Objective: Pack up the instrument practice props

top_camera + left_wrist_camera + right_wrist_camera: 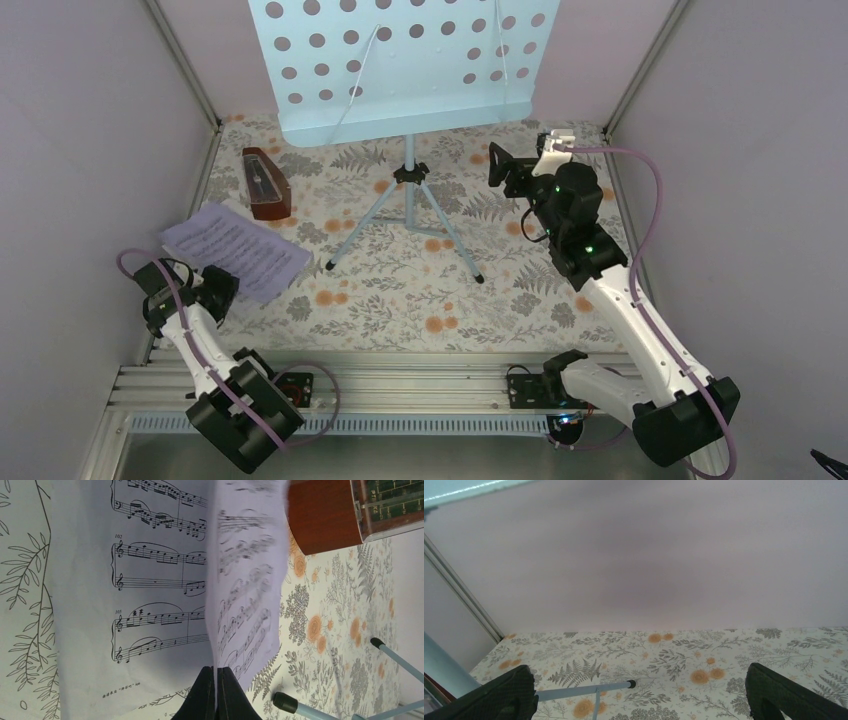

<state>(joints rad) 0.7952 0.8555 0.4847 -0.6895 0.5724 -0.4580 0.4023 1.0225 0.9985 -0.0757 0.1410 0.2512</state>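
The lilac sheet-music pages [235, 250] lie at the left of the floral table. My left gripper [220, 287] is shut on the near edge of one page [245, 580], which curls up from between the fingertips [227, 690]; another printed page [150, 580] lies flat beside it. The reddish-brown metronome [267, 183] stands just beyond the pages, also at the top right of the left wrist view [325, 515]. The pale-blue perforated music stand [400, 60] rises on its tripod legs [405, 215] at the back centre. My right gripper [525, 160] hovers open to the stand's right, with a tripod leg [584, 690] below it.
Pale walls close in the left, back [649, 555] and right sides. The tripod's rubber-tipped feet [285, 701] spread across the middle of the floral cloth [400, 300]. A metal rail [400, 385] with the arm bases runs along the near edge.
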